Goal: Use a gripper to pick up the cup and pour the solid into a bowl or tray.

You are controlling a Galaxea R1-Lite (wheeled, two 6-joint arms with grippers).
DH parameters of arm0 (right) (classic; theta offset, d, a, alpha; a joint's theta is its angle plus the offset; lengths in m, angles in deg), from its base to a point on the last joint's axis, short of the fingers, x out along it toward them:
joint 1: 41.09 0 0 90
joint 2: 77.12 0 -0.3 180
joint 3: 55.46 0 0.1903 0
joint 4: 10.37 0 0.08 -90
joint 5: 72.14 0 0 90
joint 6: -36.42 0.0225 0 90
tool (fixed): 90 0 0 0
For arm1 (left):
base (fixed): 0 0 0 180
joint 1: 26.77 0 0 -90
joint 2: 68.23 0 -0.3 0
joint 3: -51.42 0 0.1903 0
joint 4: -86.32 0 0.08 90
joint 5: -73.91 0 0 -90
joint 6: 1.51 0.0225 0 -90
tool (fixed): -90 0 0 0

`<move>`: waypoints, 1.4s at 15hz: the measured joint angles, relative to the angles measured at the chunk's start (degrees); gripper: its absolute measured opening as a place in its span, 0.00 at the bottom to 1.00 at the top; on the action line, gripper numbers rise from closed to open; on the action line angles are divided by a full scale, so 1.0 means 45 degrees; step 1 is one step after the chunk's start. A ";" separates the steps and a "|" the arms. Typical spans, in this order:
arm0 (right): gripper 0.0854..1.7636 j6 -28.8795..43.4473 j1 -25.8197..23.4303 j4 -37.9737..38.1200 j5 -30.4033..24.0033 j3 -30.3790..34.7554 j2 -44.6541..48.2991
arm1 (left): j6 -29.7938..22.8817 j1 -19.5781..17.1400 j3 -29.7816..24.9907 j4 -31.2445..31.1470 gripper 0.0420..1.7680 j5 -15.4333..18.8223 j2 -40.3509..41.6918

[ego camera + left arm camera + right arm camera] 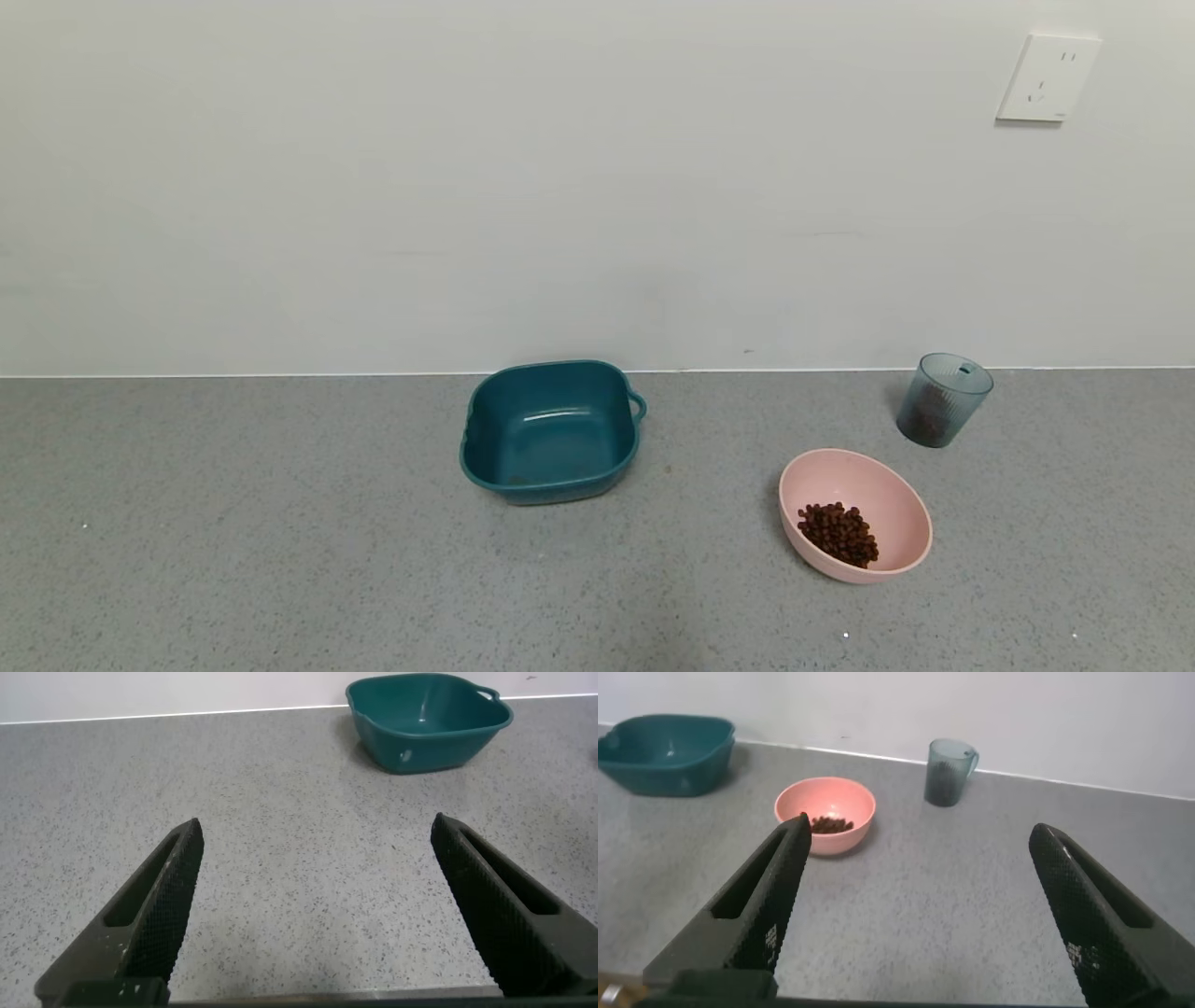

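- small see-thru grey-blue ribbed plastic cup stands upright on the speckled grey bench, near the back wall, some dark stuff low inside
- round pale pink plastic bowl sits just in front of it, w/ a heap of small dark brown pellets in it
- squarish dark teal plastic tub is well to the left of both
- right claw wide open, holding nothing, well apart from the cup
- left claw also wide open, over bare bench

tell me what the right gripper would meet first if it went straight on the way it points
Likely bare counter. The open right gripper frames empty surface; the pink bowl and cup sit off to one side. Depth is unclear.
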 joint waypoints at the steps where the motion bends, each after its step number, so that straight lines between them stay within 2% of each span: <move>1: 0.96 0.0005 0.0000 -0.0704 0.0098 0.0461 0.0125 | 0.0000 0.0000 0.0000 0.0000 0.99 0.0000 0.0000; 5: 0.96 -0.0014 0.0000 -0.3067 0.0157 0.2544 0.0287 | 0.0000 -0.0005 0.0000 0.0000 0.99 0.0000 0.0000; 9: 0.96 -0.0033 -0.0008 -0.4142 0.0182 0.4405 0.0303 | 0.0000 0.0000 0.0000 -0.0005 0.99 0.0000 0.0000; 12: 0.96 0.0049 -0.0014 -0.3167 0.0433 0.4743 0.0303 | 0.0000 0.0000 0.0000 -0.0005 0.99 0.0000 0.0000; 21: 0.96 0.0447 0.0005 -0.3218 0.0536 0.4784 0.0303 | 0.0000 0.0005 0.0000 0.0000 0.99 0.0000 0.0000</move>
